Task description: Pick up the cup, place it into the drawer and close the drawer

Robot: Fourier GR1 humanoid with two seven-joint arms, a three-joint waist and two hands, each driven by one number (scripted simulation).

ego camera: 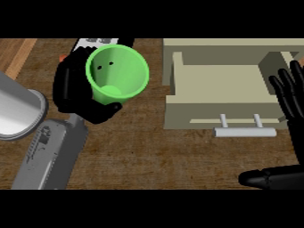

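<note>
One green cup (118, 73) is up off the wooden counter (154, 156), held in the left hand (75, 95), whose black fingers and thumb curl round its outer wall; a thumb tip shows just under the cup's lower rim. The cup is tilted so that its open mouth faces the view, and its inside shows: a paler green bottom patch and two small dark dots on the inner wall. It sits at the upper left of the scene, to the left of the drawer and well apart from it, not yet over the opening. One grey forearm (49, 153) runs from the lower left edge up to that hand, and a second, wider grey cylinder (9, 109) with a pale ringed end lies at the far left edge, just beside the wrist. One beige drawer (220, 95) stands pulled out from one beige cabinet body (240, 46) at the upper right; its tray is open to view with nothing inside, and its front panel faces the lower edge. One light grey bar handle (245, 132) is fixed to that front panel on two short posts. The right hand (299, 116) shows at the right edge, near the drawer's right side, fingers straight, spread apart and pointing up, the thumb lying out toward the left along the bottom; it holds nothing. Behind the cup, at the top, a small white and black patterned piece (95, 42) peeks out, too hidden to identify.
</note>
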